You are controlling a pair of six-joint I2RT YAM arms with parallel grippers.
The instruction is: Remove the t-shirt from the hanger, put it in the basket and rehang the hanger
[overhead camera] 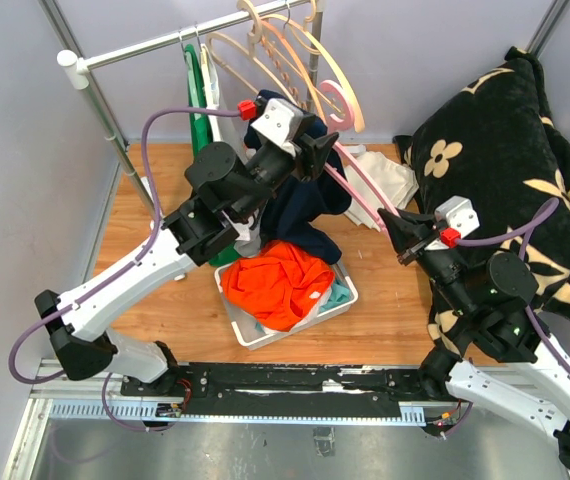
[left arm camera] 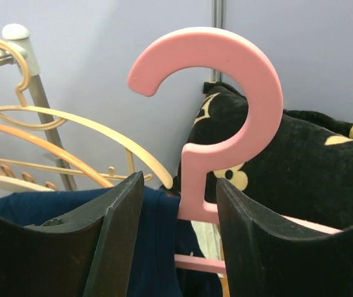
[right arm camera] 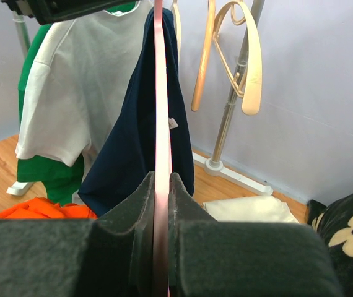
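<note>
A pink hanger (overhead camera: 360, 185) carries a navy t-shirt (overhead camera: 305, 215) that droops off it toward the bin. My left gripper (overhead camera: 315, 148) is open at the hanger's neck. In the left wrist view (left arm camera: 179, 180) the pink hook (left arm camera: 251, 80) rises between the jaws, with navy cloth (left arm camera: 158, 247) against the left finger (left arm camera: 117, 235). My right gripper (overhead camera: 395, 232) is shut on the hanger's lower right end. In the right wrist view (right arm camera: 162, 179) the hanger (right arm camera: 162, 93) shows edge-on, and the navy shirt (right arm camera: 133, 142) hangs to its left.
A clothes rail (overhead camera: 165, 45) at the back holds beige hangers (overhead camera: 285, 50) and white and green shirts (overhead camera: 200, 90). A white bin (overhead camera: 340, 300) holds an orange garment (overhead camera: 280, 280). A black floral cushion (overhead camera: 505, 150) fills the right. Cream cloth (overhead camera: 385, 175) lies on the wood floor.
</note>
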